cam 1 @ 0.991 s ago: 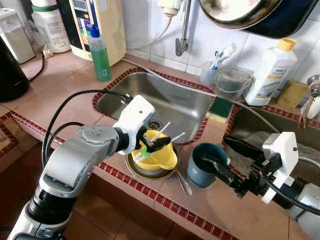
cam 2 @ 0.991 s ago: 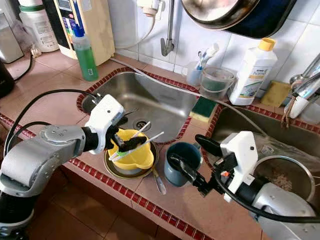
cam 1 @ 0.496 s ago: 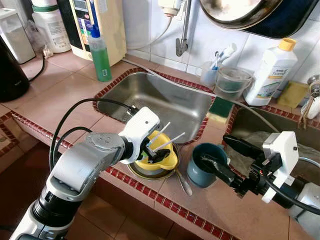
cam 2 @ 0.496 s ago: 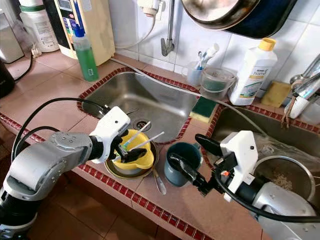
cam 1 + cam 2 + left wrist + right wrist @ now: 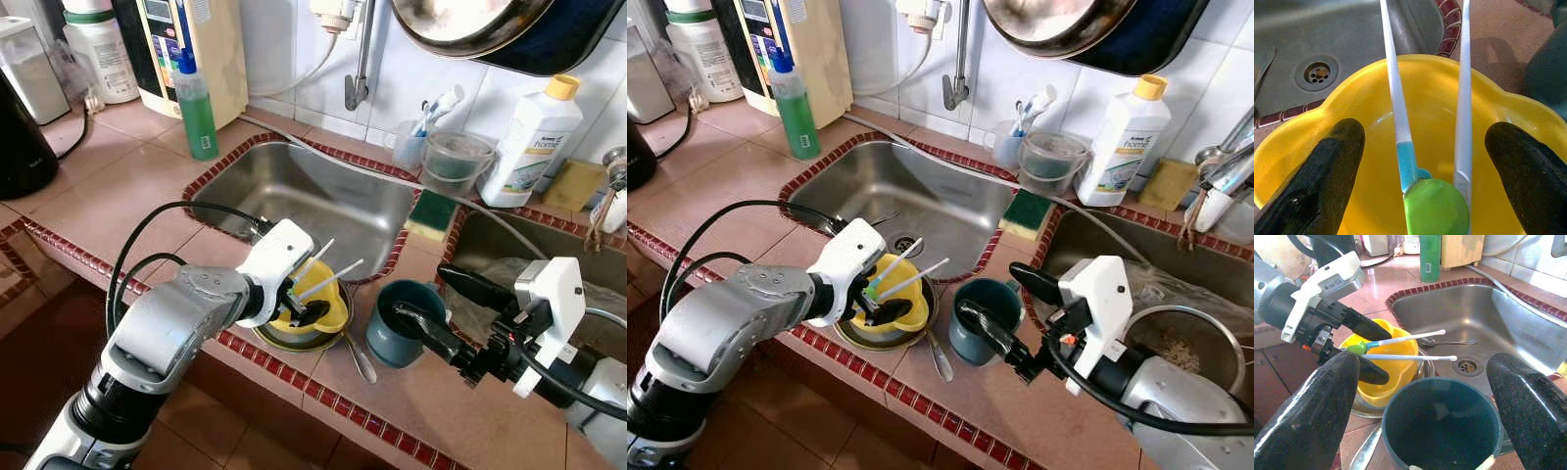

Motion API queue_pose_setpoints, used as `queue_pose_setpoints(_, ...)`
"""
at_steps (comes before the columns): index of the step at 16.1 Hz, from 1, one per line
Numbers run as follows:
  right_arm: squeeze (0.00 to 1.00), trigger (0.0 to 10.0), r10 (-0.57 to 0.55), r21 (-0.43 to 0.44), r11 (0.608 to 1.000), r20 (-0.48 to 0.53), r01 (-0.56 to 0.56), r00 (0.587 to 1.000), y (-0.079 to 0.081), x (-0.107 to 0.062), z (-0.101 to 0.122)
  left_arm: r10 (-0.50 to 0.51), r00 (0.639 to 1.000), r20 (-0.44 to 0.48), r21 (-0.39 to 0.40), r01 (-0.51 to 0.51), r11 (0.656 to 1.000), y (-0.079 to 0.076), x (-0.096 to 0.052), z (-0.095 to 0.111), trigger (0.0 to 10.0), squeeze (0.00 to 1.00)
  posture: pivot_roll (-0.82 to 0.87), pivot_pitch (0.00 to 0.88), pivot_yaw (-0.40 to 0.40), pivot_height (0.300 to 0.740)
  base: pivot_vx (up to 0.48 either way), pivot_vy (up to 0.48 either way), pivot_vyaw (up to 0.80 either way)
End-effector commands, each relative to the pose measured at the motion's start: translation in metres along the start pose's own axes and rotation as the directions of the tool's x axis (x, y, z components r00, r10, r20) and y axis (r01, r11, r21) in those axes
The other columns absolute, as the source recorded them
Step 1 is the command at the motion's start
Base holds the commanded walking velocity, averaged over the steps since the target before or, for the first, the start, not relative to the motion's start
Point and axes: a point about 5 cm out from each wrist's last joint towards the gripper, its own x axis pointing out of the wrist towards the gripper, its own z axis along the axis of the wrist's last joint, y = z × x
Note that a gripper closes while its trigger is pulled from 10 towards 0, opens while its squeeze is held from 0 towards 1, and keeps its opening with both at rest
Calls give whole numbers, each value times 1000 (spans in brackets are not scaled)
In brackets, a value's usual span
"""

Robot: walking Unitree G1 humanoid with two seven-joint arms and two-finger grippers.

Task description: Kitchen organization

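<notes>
I am looking down on a terracotta-tiled counter (image 5: 118, 186) with a stainless steel sink (image 5: 313, 196) set into it. My left gripper (image 5: 1420, 161) is sitting spread wide inside the yellow scalloped plastic bowl (image 5: 1371, 127), two white-handled utensils (image 5: 1464, 88) lying between its fingers untouched. My right gripper (image 5: 1425, 401) is hanging wide open, the dark teal round cup (image 5: 1442, 423) standing between its fingers without contact.

Left gripper (image 5: 306, 305) sits spread over the yellow bowl (image 5: 323, 311), and two white sticks (image 5: 1464, 98) rise straight up through the gap between its fingers (image 5: 1327, 181), so that space is taken. Just beyond the fingertips the sink basin (image 5: 333, 201) lies open, with only a spoon (image 5: 1449, 342) near the drain. Beside it toward the right arm, the blue cup (image 5: 404, 323) stands near the bowl, leaving a narrow lane where a spoon handle (image 5: 361, 360) lies on the counter. Right gripper (image 5: 436, 308) straddles that cup with its fingers wide. Past the right gripper, a second basin (image 5: 1176, 323) holds a metal bowl. Ahead, the tap (image 5: 358, 78) hangs over the far sink edge.
</notes>
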Motion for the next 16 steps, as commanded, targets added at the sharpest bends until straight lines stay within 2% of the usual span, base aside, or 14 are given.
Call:
queue_pose_setpoints(1,0,10000,0,-6,1000,4,0,1000,-1,-1,2,4,1000,-20,17,-4,1000,0,2,-4,7490,0,-106,18,-14,740,0,0,0)
queue_pose_setpoints(2,0,10000,0,-5,1000,4,0,1000,-1,-1,2,6,1000,-15,10,-6,1000,0,2,-4,1451,0,-109,20,-11,740,0,0,0)
queue_pose_setpoints(3,0,10000,-2,-4,1000,6,2,1000,-1,-1,2,-1,1000,-5,-1,1,1000,1,2,-3,0,0,-108,21,-12,740,0,0,0)
queue_pose_setpoints(16,0,10000,-6,4,1000,11,6,1000,-1,0,3,-4,1000,4,0,4,1000,1,2,-2,0,0,-107,33,-15,740,0,0,0)
